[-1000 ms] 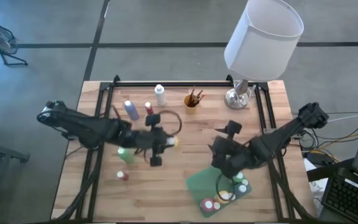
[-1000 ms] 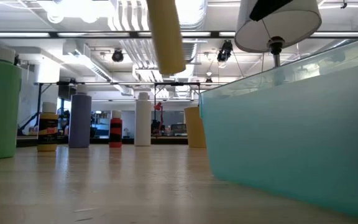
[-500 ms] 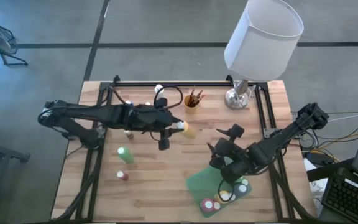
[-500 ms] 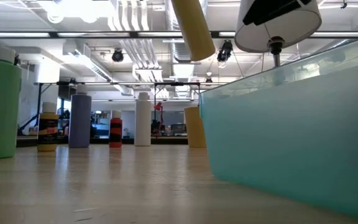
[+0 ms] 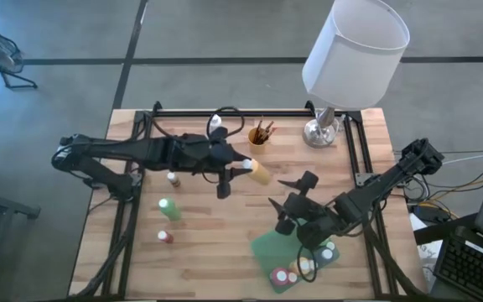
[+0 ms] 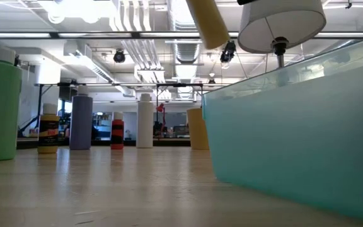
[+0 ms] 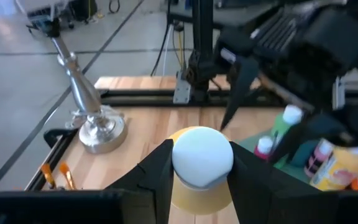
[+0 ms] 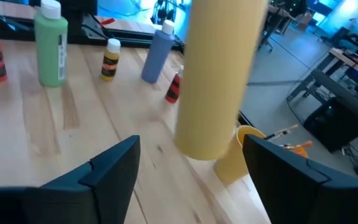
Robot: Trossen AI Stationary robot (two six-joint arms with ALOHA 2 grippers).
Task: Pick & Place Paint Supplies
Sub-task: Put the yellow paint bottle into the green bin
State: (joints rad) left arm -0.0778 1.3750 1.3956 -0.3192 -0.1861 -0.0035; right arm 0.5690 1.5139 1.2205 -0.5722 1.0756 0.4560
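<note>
Table [image 5: 225, 252]: wooden top, with the white-shaded lamp [image 5: 355, 50] at the far edge, out of the work area.

Green bin [image 5: 277, 248]: set near the front, right of centre; several bottles already lie in it, so it is judged to be the collecting place.

Left gripper [image 5: 243, 164]: carried over mid-table, fingers [image 7: 157, 171] pinched on the white cap of a yellow bottle [image 5: 259, 173]. The bottle is held by its cap end with the body pointing toward the right arm, well clear of the wood; this looks like an offer for a hand-over, or a carry toward the bin.

Right gripper [image 5: 288, 201]: raised beside the bin, jaws spread wide and facing the yellow bottle, which fills the gap between them in the right wrist view without being touched. Probably set to receive it.

Still standing on the table: green bottle [image 5: 168, 209], small red bottle [image 5: 164, 237], and a yellow cup of brushes [image 5: 259, 134] at the back.
</note>
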